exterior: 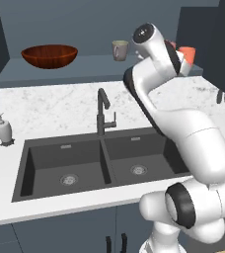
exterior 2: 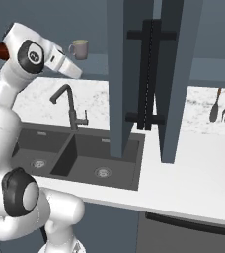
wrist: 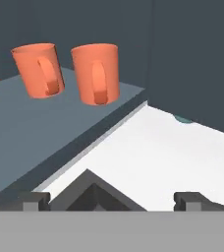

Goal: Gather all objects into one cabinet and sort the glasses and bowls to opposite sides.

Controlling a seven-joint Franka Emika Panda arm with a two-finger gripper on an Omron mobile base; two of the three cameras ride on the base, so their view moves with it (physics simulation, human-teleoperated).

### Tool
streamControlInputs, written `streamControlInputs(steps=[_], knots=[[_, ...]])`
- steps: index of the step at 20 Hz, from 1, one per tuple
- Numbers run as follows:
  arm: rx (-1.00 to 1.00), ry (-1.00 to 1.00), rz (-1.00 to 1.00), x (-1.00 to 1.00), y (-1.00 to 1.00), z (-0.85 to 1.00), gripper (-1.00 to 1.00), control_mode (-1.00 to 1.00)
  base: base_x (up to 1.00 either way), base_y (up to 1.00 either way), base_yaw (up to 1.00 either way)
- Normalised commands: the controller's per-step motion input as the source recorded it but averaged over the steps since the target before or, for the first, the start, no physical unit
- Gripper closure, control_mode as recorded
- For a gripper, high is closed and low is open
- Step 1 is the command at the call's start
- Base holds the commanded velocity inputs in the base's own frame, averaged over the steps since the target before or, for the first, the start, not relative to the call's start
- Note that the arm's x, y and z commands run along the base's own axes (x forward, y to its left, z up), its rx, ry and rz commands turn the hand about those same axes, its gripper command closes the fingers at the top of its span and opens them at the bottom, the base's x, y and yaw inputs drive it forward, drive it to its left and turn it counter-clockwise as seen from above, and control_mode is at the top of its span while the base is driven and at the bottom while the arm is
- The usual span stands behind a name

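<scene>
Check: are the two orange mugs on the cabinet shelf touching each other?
Apart. The hand view shows a strip of dark cabinet back between the left orange mug and the right orange mug all the way down to the shelf.

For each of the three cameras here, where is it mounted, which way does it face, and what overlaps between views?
Left base view: behind the arm's left, looking down over sink, faucet, wooden bowl on the cabinet shelf; arm at lower right.
Right base view: behind the arm's right, past the open cabinet door; arm at lower left.
Hand view: along the open end effector, at two orange mugs.
Both base views share sink, faucet and grey-beige mug.
</scene>
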Motion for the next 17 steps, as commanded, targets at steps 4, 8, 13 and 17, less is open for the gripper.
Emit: streamControlInputs(steps=[4, 8, 13, 17], knots=[[0.0, 0.0, 0.23, -0.27, 1.0, 0.0, -1.0, -1.0, 0.0, 0.0, 0.0], [0.0, 0.0, 0.29, -0.07, 0.99, 0.03, -1.0, -1.0, 0.0, 0.0, 0.0], [0.0, 0.0, 0.26, 0.03, 0.91, 0.16, -1.0, -1.0, 0.0, 0.0, 0.0], [0.0, 0.0, 0.25, 0.16, 0.68, 0.21, -1.0, -1.0, 0.0, 0.0, 0.0]])
